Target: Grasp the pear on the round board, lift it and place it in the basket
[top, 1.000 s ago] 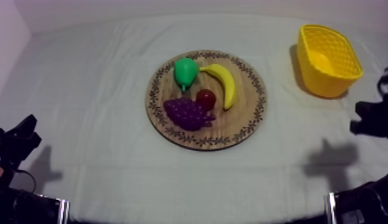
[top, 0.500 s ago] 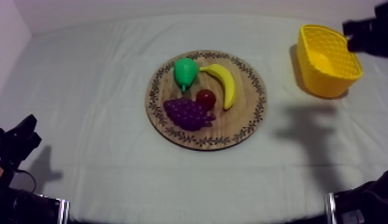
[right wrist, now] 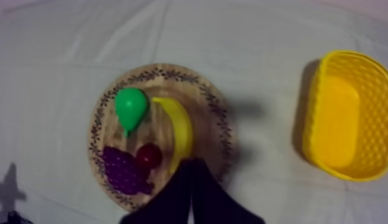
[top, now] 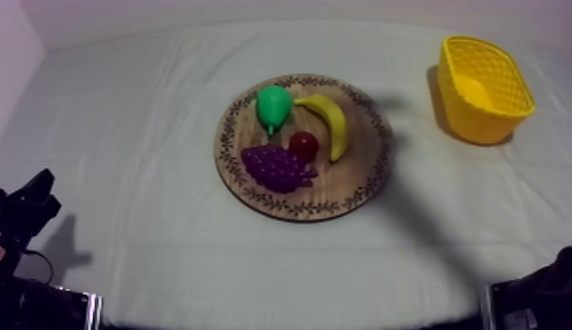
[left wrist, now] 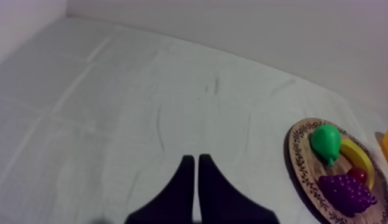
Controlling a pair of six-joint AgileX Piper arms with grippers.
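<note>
Pear (top: pixel 274 105) not yet lifted; right gripper (right wrist: pixel 191 162) overhead.

Sits at eleven o'clock on the wooden board (top: pixel 346 189), just beside the banana (top: pixel 332 123), fat end toward twelve, stalk toward six. Hovering over the board near the banana's lower tip, fingers pressed together on nothing. From there, off at about ten o'clock, past the banana and the small red fruit (top: pixel 303 145). Height hard to judge, probably well above. Left gripper (left wrist: pixel 193 158) low over bare cloth, likewise clenched empty, well apart from the board. Looks like the right arm's job: nearer, and on the side of the yellow basket (top: pixel 482 130), out at two o'clock. Needs opening before any descent.
</note>
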